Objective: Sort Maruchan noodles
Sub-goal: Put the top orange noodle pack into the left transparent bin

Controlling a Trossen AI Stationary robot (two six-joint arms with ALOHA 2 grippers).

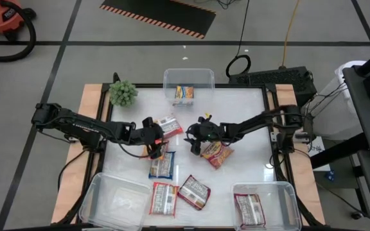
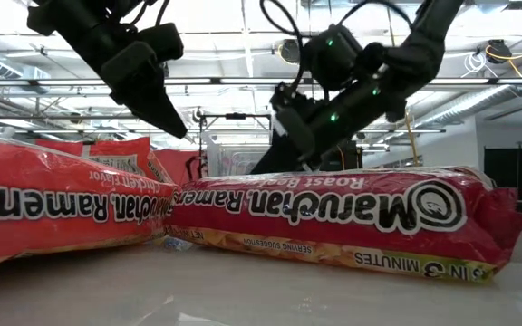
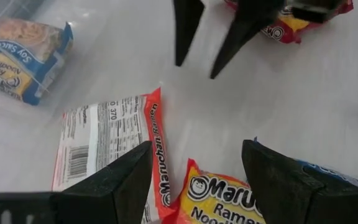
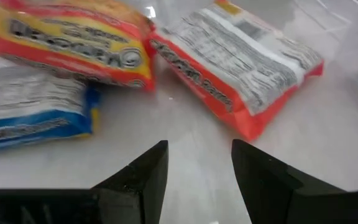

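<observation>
**Both grippers open over the middle of the tabletop, packets scattered around them**

The left gripper (image 1: 151, 136) hangs above the white tabletop (image 1: 249, 160) near its centre, fingers spread wide and holding nothing. Just beside it lies an orange-and-white noodle packet (image 1: 169, 126), label side down so the barcode shows in the left wrist view (image 3: 107, 149). A yellow-orange packet (image 3: 225, 196) lies between its fingertips in that view, with a blue-and-white packet (image 1: 162, 165) next to it.

The right gripper (image 1: 196, 136) faces the left one from the other side, close but apart, its fingers (image 4: 143, 171) also open and empty above bare tabletop. A red-and-yellow packet (image 1: 216, 153) lies under the right arm, just behind the gripper.

Two more red packets lie near the front edge: one flat (image 1: 164, 198), one turned at an angle (image 1: 194, 191), touching or nearly so. In the low view these fill the foreground, the nearer one (image 2: 333, 217) reading "Maruchan Ramen" upside down.

Three clear tubs sit at the edges. The far tub (image 1: 169, 77) holds a blue-and-yellow packet (image 1: 184, 94). The front right tub (image 1: 286, 192) holds a red packet (image 1: 250, 209). The front left tub (image 1: 101, 192) sits at the opposite corner. A green plant (image 1: 123, 93) stands at the far left corner.
</observation>
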